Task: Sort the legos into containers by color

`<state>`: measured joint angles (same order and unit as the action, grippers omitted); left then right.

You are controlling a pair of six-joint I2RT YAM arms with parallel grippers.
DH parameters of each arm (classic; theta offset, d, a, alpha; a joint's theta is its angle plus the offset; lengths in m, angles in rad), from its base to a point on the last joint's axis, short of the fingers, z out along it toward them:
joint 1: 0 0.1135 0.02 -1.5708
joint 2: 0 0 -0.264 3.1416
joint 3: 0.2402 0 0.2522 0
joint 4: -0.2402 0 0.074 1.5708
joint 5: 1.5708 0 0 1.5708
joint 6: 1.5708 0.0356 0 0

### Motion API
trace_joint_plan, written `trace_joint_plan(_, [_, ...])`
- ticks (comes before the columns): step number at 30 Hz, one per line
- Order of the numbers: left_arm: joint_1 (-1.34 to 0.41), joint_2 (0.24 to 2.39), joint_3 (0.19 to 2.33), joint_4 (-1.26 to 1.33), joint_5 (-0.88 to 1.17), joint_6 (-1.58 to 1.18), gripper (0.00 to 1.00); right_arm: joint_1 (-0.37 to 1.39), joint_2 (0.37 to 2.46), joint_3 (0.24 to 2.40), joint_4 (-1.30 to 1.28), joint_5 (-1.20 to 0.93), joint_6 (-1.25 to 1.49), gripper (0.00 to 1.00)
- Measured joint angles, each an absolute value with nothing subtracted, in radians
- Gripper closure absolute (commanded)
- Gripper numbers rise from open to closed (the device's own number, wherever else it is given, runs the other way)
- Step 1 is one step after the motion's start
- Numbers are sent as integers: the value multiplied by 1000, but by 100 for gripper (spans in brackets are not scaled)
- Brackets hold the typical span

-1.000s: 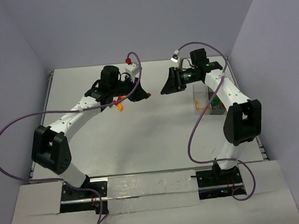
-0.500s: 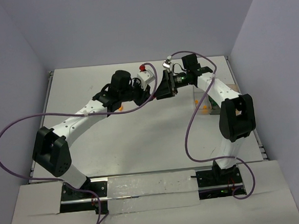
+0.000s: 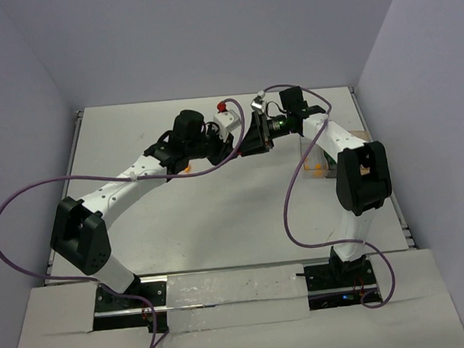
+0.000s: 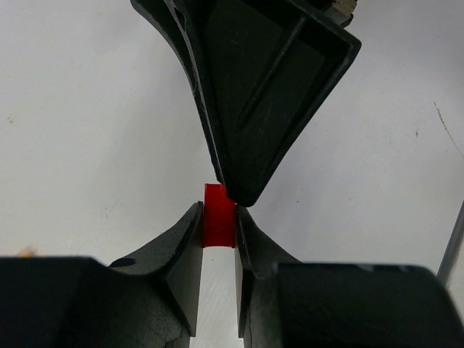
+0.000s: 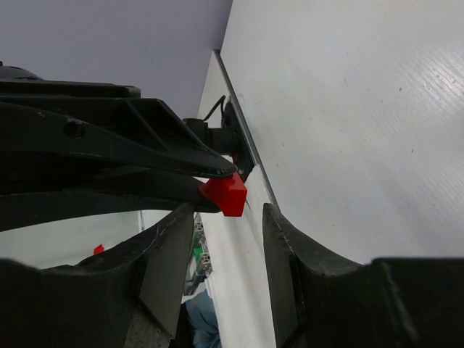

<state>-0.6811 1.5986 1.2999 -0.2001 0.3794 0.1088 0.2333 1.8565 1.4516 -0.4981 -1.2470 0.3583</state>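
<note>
My left gripper [image 4: 217, 216] is shut on a small red lego [image 4: 218, 226] and holds it above the table. In the top view it [image 3: 232, 148] meets my right gripper [image 3: 248, 147] tip to tip at mid-table. My right gripper [image 5: 226, 214] is open, its jaws standing either side of the red lego [image 5: 227, 193] without closing on it. One right finger [image 4: 254, 87] reaches down to the lego's top. The containers [image 3: 312, 154] stand at the right, mostly hidden by the right arm. An orange lego [image 3: 186, 168] lies under the left arm.
A small red knob [image 3: 222, 106] caps the left wrist. Purple cables loop from both arms. A tan base [image 3: 362, 137] shows behind the right arm. Side walls close in the table on the left, back and right.
The left gripper carried the red lego to the right. The right gripper swung left, away from the containers, until its open jaws came around the lego. Little moved in the last half second.
</note>
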Motion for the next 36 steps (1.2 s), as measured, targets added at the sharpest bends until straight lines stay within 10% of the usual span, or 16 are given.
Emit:
trace_joint_plan(18, [-692, 1599, 1323, -223, 412, 75, 100, 233, 1875, 1452, -494, -1281, 366, 69])
trace_joint_plan(23, [-693, 1599, 1327, -230, 412, 60, 98, 233, 1875, 1452, -495, -1299, 359, 87])
trace_joint_plan(30, [-695, 1599, 1340, -255, 397, 50, 52, 233, 1875, 1452, -501, -1313, 355, 100])
trace_joint_plan(33, [-692, 1599, 1342, -256, 367, 28, 1, 227, 1874, 1452, -504, -1318, 343, 100])
trace_joint_plan(36, [-663, 1598, 1342, -258, 363, -10, 1, 202, 1865, 1452, -534, -1301, 308, 100])
